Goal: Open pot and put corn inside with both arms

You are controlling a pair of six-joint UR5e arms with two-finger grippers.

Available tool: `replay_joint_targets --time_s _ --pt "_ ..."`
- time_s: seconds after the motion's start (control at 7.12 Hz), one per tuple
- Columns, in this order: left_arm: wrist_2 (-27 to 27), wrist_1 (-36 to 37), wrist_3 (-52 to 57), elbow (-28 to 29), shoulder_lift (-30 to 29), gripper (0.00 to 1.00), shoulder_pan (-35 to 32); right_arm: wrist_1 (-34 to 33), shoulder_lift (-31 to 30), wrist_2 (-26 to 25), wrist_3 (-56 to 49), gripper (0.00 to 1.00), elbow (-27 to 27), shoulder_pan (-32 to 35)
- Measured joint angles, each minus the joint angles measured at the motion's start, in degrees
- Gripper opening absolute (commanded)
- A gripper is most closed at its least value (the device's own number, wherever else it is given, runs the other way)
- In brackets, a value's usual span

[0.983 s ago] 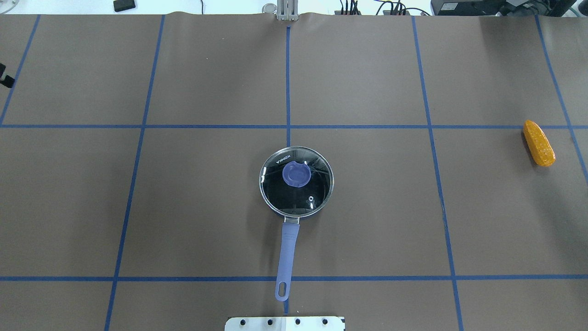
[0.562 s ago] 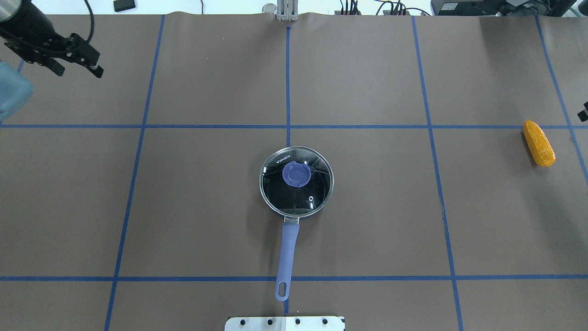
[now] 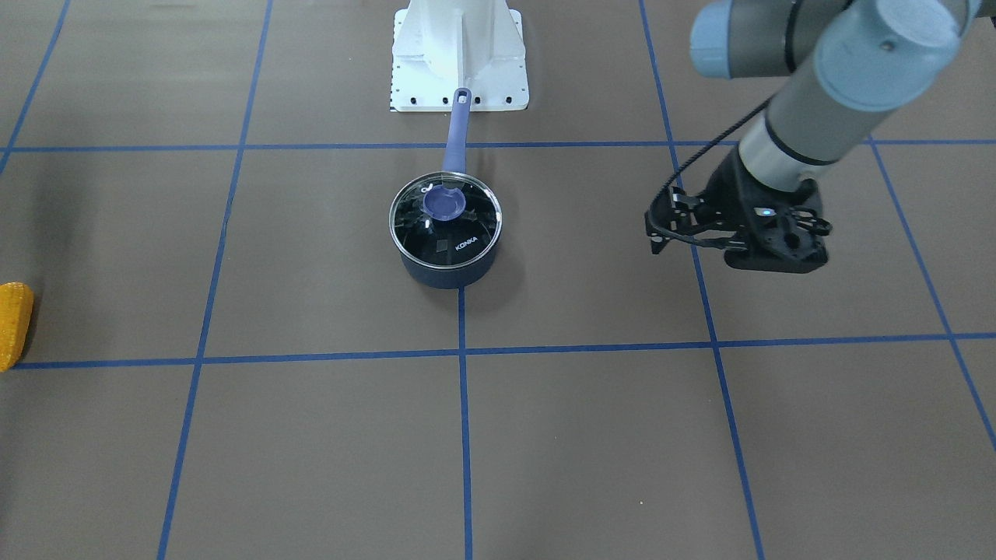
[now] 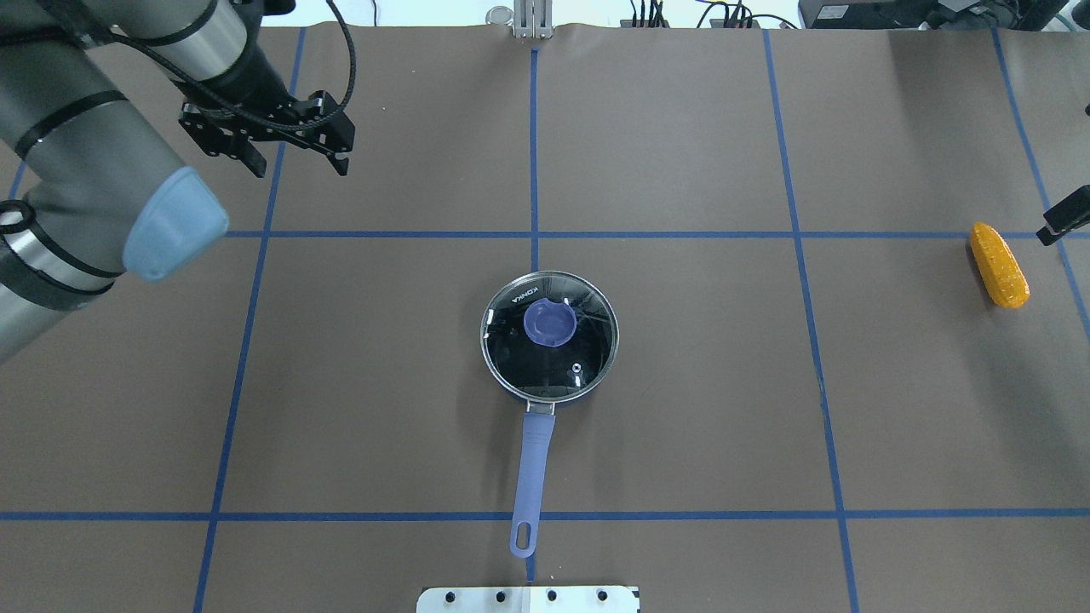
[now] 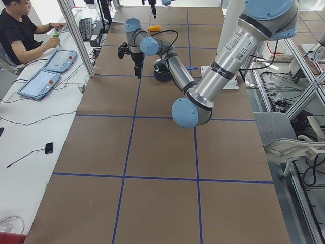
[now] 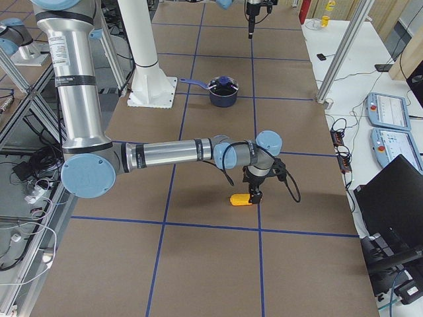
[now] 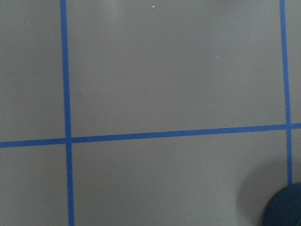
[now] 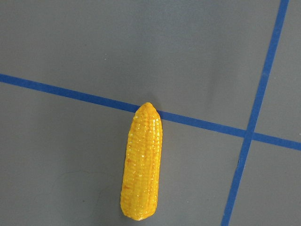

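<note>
The pot [image 4: 511,393] stands mid-table with its glass lid [image 4: 588,353] on and the purple knob [image 4: 549,323] on top. Its lavender handle [image 4: 532,477] points toward the robot base. The pot also shows in the front view [image 3: 447,274]. The corn [image 4: 999,265] lies on the table at the far right, also in the right wrist view [image 8: 141,169]. My left gripper [image 4: 296,162] is open and empty, hovering far back-left of the pot. Only a tip of my right gripper [image 4: 1063,223] shows, just beside the corn. That gripper is open.
The white robot base plate [image 4: 528,598] sits just in front of the handle's end. Blue tape lines divide the brown table cover. An operator [image 5: 20,35] sits at a side desk beyond the table's far edge.
My left arm has swung in from the left edge toward the table's middle, gripper now back-left of the pot. My right gripper's tip has come further in at the right edge by the corn.
</note>
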Motion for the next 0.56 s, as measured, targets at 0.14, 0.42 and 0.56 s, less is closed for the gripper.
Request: replay_joint_targets --time_s 0.14,0.42,0.56 --pt "0.60 0.83 -3.84 -0.13 -2.38 1.00 2.05 1.23 2.08 -0.03 0.41 1.00 -2.92 -1.13" --pt "4.09 7.52 -7.60 -0.20 -8.51 1.00 6.31 9.16 4.25 -0.19 5.00 1.00 -8.90 -3.17" --pt "6.06 10.47 -8.73 -0.27 -10.89 1.00 8.22 11.81 4.15 -1.05 7.04 1.00 -10.09 -4.05"
